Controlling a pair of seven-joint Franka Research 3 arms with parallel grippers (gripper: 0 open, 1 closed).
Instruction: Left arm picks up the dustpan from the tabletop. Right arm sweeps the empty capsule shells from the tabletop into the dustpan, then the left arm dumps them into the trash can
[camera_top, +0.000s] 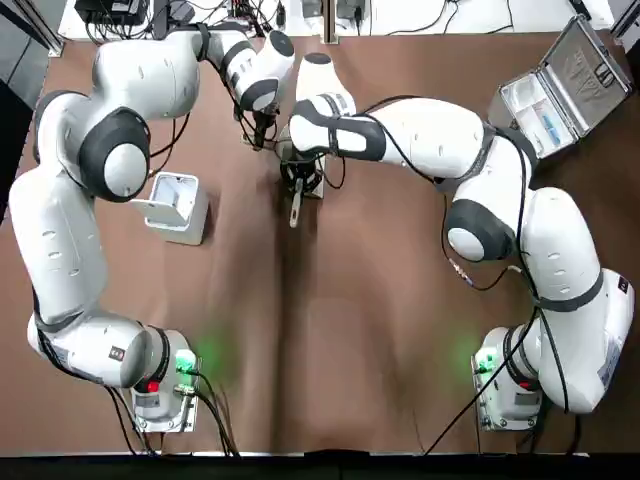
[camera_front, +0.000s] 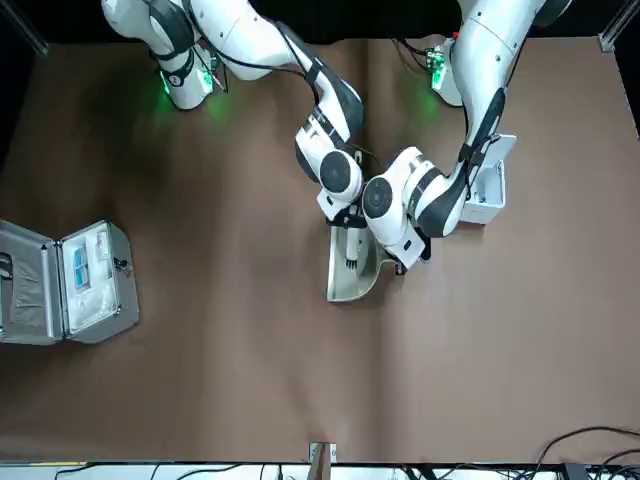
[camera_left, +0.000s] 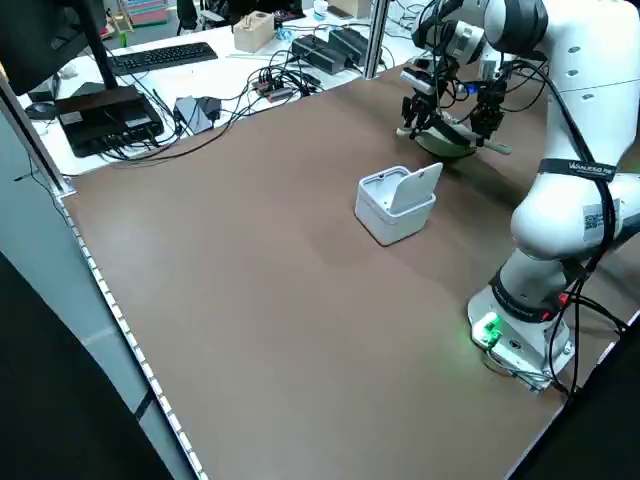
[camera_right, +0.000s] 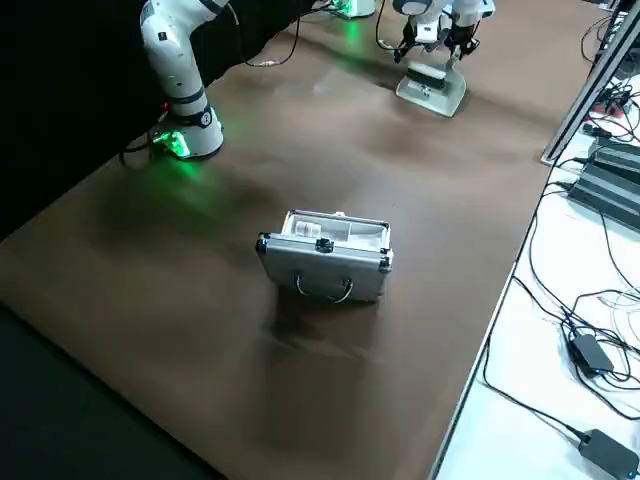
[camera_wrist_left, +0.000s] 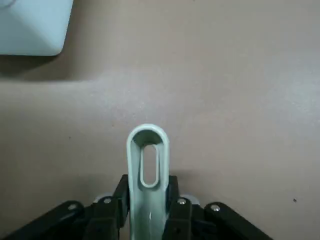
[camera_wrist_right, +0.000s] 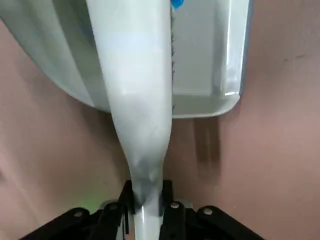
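The cream-white dustpan (camera_front: 345, 285) sits low over the brown tabletop (camera_front: 240, 370), mid-table at the far side. My left gripper (camera_wrist_left: 147, 192) is shut on its looped handle (camera_wrist_left: 146, 155); the front view shows that gripper (camera_front: 408, 258) beside the pan. My right gripper (camera_wrist_right: 146, 197) is shut on a slim white brush (camera_wrist_right: 137, 90), whose bristles (camera_front: 352, 255) reach into the pan (camera_wrist_right: 212, 55). One small blue piece (camera_wrist_right: 176, 4), seemingly a capsule shell, lies in the pan. No shells show on the tabletop. The light grey trash can (camera_top: 178, 205) stands open to the left of both grippers.
An open silver hinged case (camera_top: 560, 85) stands at the far right of the table. The brush's handle end (camera_top: 296, 210) sticks out toward the arm bases. Cables and a keyboard lie on the desk beyond the table's far edge.
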